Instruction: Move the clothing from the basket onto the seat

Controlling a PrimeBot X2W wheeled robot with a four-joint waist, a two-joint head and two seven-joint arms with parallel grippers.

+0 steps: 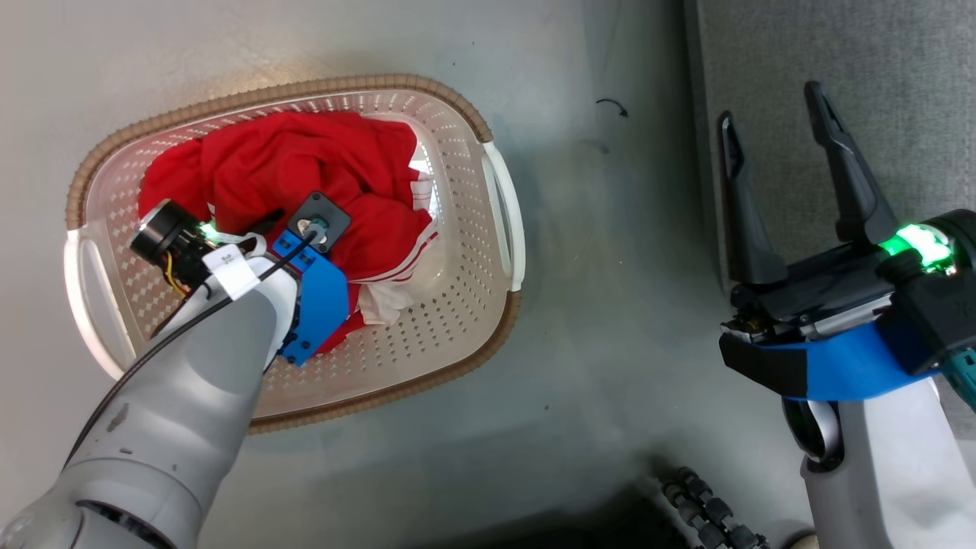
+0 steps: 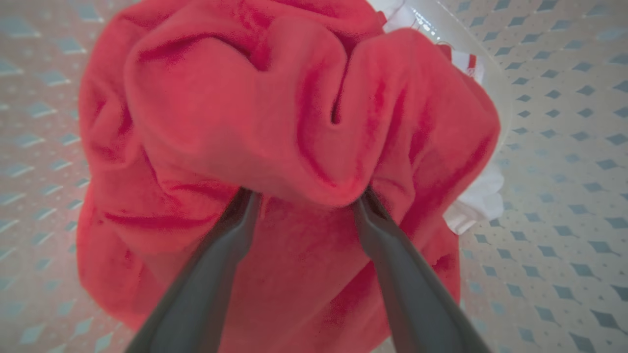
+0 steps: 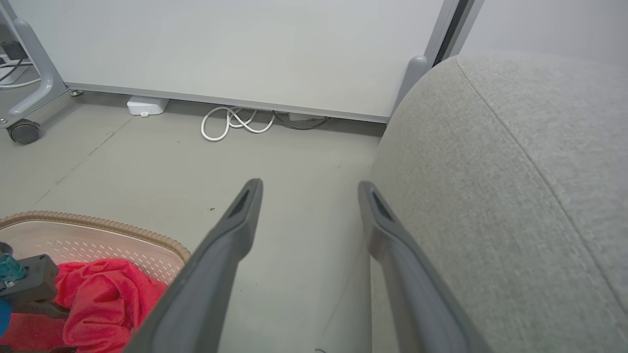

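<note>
Currently: clothing (image 1: 305, 168) heaped in basket (image 1: 457, 320)

Basket stands on the grey floor (image 1: 610, 366), apart from the seat (image 1: 907, 69). Red cloth is bunched toward the basket's far side, with white striped trim at the heap's right edge. Left gripper (image 2: 306, 196): jaws spread wide, tips sunk into the red cloth, a fold bulging between them. Right gripper (image 1: 772, 107): jaws spread, empty, hanging at the seat's near edge, fingers pointing along it.

Bright red clothing (image 1: 305, 164) with white stripes, cream basket (image 1: 457, 229) with brown rim, light grey seat (image 3: 515, 196).
</note>
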